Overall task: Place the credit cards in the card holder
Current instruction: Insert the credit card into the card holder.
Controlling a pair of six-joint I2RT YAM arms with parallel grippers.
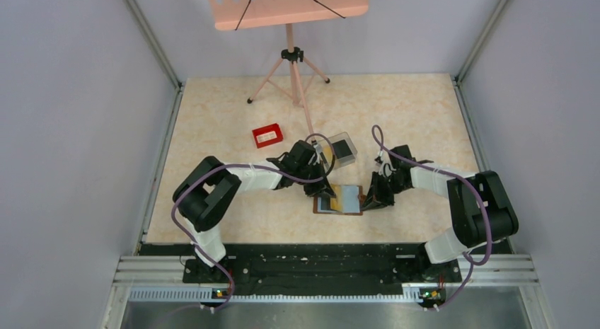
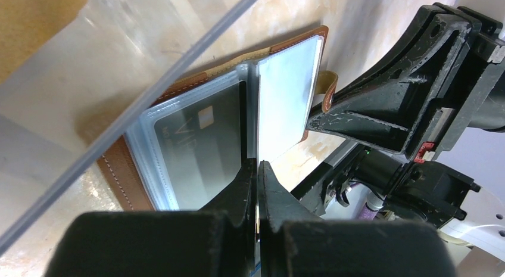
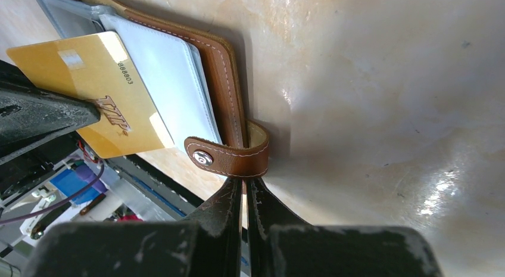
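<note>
The card holder, a brown leather wallet, lies open on the table between both arms. A black credit card sits in its left clear sleeve. My left gripper is shut on the middle of a long edge of a gold credit card, which lies slanted over the right sleeve; in the left wrist view this card is seen edge-on as a thin line. My right gripper is shut on the card holder's snap strap at its right edge. In the top view the left gripper and right gripper flank the wallet.
A clear plastic box with a dark card in it stands just behind the wallet. A small red tray sits further back left. A tripod stand with a pink board rises at the back. Metal rails run along the table's sides.
</note>
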